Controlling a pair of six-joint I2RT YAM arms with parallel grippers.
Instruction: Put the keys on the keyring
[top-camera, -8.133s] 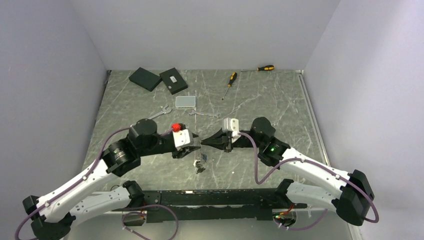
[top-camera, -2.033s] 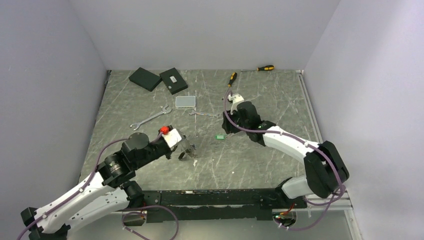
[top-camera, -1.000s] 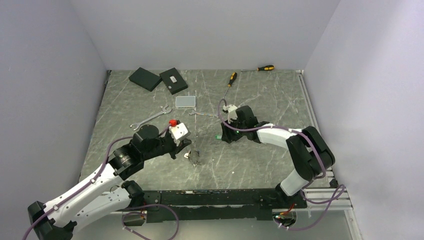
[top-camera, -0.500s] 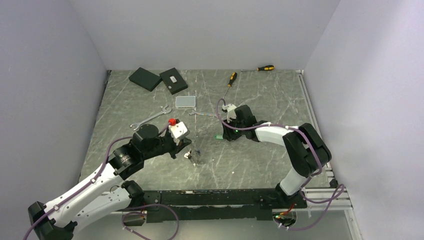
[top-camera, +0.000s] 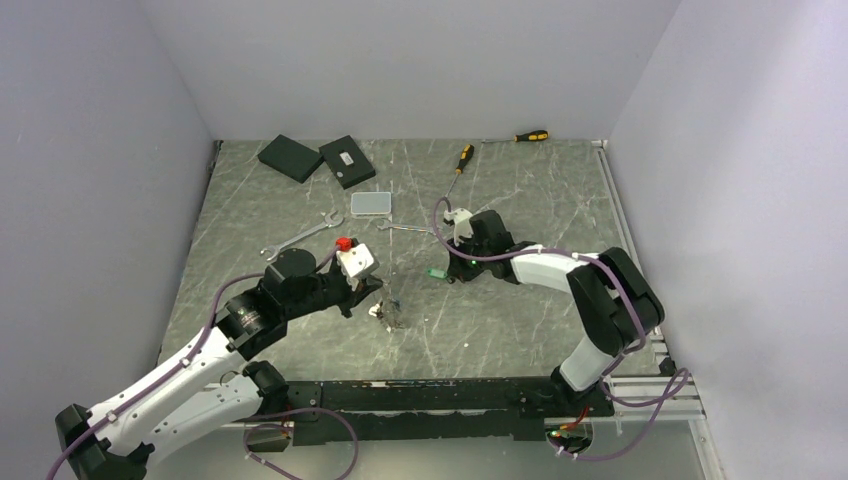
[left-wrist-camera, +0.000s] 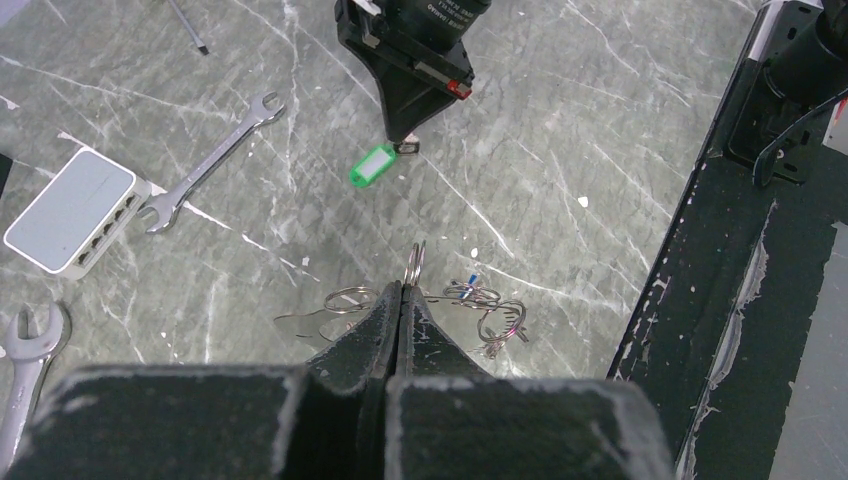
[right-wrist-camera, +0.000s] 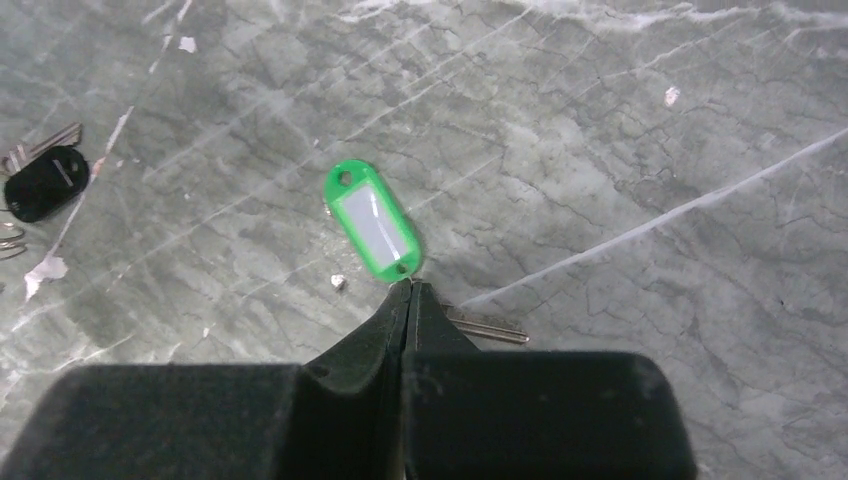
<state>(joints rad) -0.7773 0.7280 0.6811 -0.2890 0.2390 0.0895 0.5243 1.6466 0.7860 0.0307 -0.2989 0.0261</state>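
Top view: left gripper (top-camera: 374, 296) is mid-table and closed, with the keyring and a small tangle of keys (top-camera: 386, 314) at its tip, too small to resolve here. Right gripper (top-camera: 447, 272) is down on the table (top-camera: 520, 200) at the green-tagged key (top-camera: 437, 272), well apart from the left. Left wrist: jaws fully together, nipping the keyring (left-wrist-camera: 415, 264) edge-on so it stands up past the tips, with the other keys just below. That's a good target, so hold it rigid and don't re-grip. Right wrist: jaws closed right at the joint between the green tag (right-wrist-camera: 372, 230) and the key. The blade (right-wrist-camera: 487, 326) pokes out to the right, flat on the table. It looks like it has the key head, but I can't confirm. Lift slowly and check that tag and key rise together. Then bring the key's hole, not the tag, to the ring's split. The pinch is thin, so expect swivel.
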